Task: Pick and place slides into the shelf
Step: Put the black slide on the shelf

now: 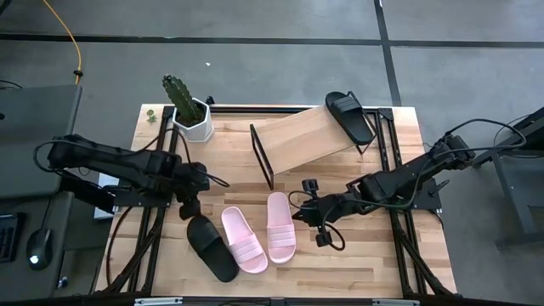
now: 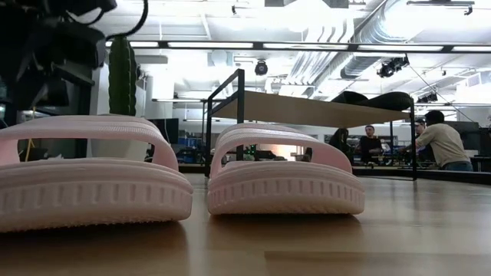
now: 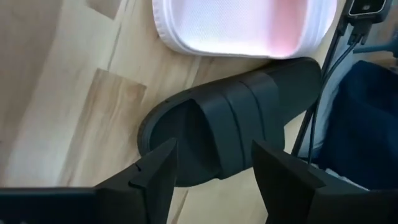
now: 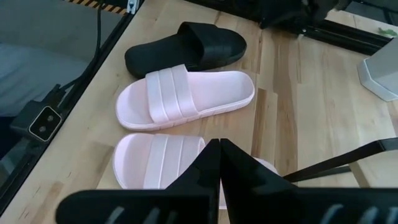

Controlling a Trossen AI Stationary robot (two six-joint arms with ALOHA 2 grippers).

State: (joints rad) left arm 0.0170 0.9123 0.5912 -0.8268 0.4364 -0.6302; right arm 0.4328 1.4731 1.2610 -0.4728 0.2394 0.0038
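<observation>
1. The left gripper (image 1: 189,206) was seen poised just over the toe end of the black slide (image 1: 211,247) lying on the table (image 1: 357,263), fingers (image 3: 155,177) spread apart, nothing between them.
2. From that gripper, the near pink slide (image 1: 244,239) lay just beyond the black one, almost touching it; the second pink slide (image 1: 280,226) lay past that.
3. The shelf (image 1: 302,140) stood well behind the gripper, tilted askew, with the other black slide (image 1: 350,115) resting on its far end.
4. The right gripper (image 1: 306,214) was held beside the second pink slide, fingers pressed together, empty.
5. Step judged in hand: grasping the black slide. The fingers would best be lowered astride the toe rim or the strap (image 3: 239,121), squarely, before closing.
6. Care was advised not to nudge the neighbouring pink slide, and to lift clear before swinging toward the shelf.
</observation>
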